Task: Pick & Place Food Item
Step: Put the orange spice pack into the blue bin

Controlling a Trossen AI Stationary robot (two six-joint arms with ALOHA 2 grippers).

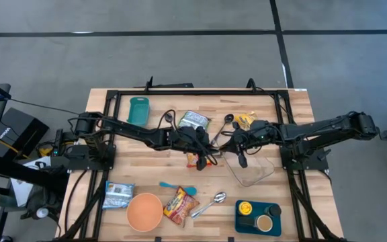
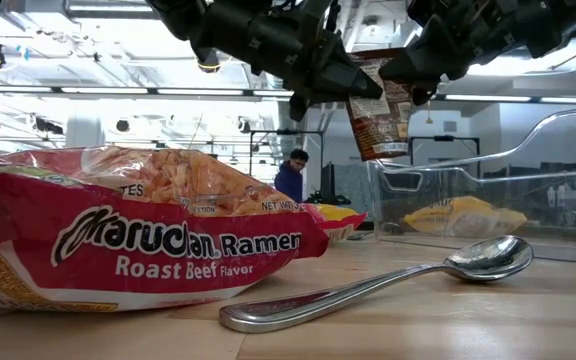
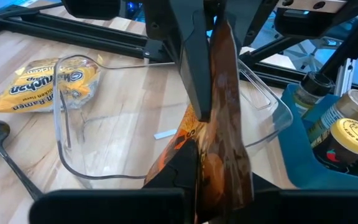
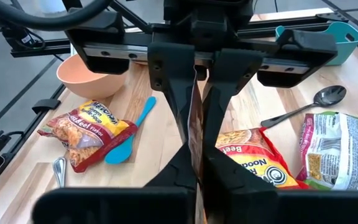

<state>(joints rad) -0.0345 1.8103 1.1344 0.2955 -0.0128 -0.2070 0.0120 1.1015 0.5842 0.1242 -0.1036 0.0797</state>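
Both hands meet mid-bench, above the surface; brown food packet (image 2: 378, 105) hangs upright between them, clear of the bench (image 1: 301, 114). Left hand (image 3: 197, 134) pinches the packet from one side; right hand (image 4: 197, 140) is pressed together on its edge from the opposite side, so both are clamped on the same packet. Clear plastic container (image 1: 250, 168) sits on the bench just beside and below, on the right arm's side; ramen pack (image 2: 138, 235) and spoon (image 2: 388, 280) lie at the near edge, well apart from the hands.
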